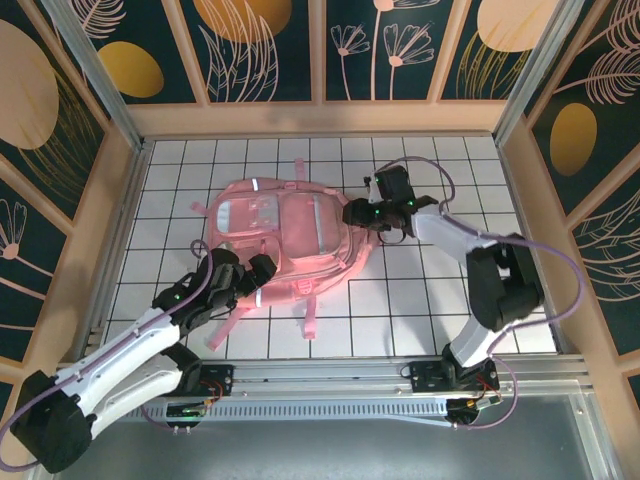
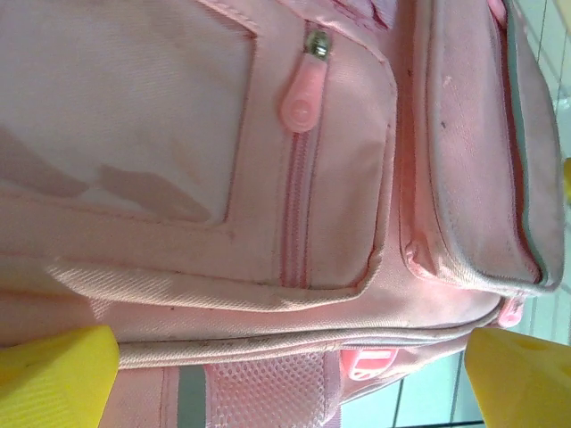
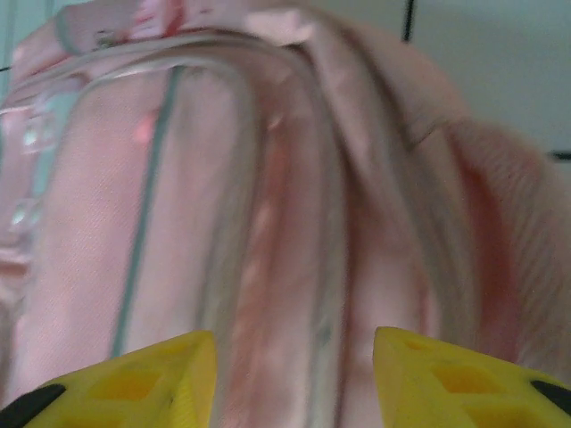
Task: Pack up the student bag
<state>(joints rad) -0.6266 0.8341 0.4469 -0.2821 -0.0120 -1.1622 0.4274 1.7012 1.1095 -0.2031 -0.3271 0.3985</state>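
From above, the student bag (image 1: pixel 285 245) lies flat on the white gridded table (image 1: pixel 450 170), about in the middle and a little to the left, its front pockets facing up and thin pink straps (image 1: pixel 310 318) trailing off its near edge. The left gripper (image 1: pixel 245 272) sits over the bag's near left corner with its dark fingers spread to either side of the fabric. The right gripper (image 1: pixel 362 213) is at the bag's right edge, just beside or touching it; I cannot tell which from up here. In the left wrist view, the camera is close on the pink front pocket. A rounded zipper pull (image 2: pixel 303 102) hangs at the top of a closed zip, a mesh strip (image 2: pixel 259 392) shows below it, and a grey reflective strip (image 2: pixel 528 178) runs down the right side. The yellow fingertips (image 2: pixel 53 379) stand wide apart in the two lower corners, holding nothing. In the right wrist view, somewhat blurred, the bag's curved seams and a translucent panel (image 3: pixel 36 152) rise ahead. The yellow fingers (image 3: pixel 134 383) stand parted at the bottom with pink fabric showing in the gap, and nothing is pinched that I can make out.
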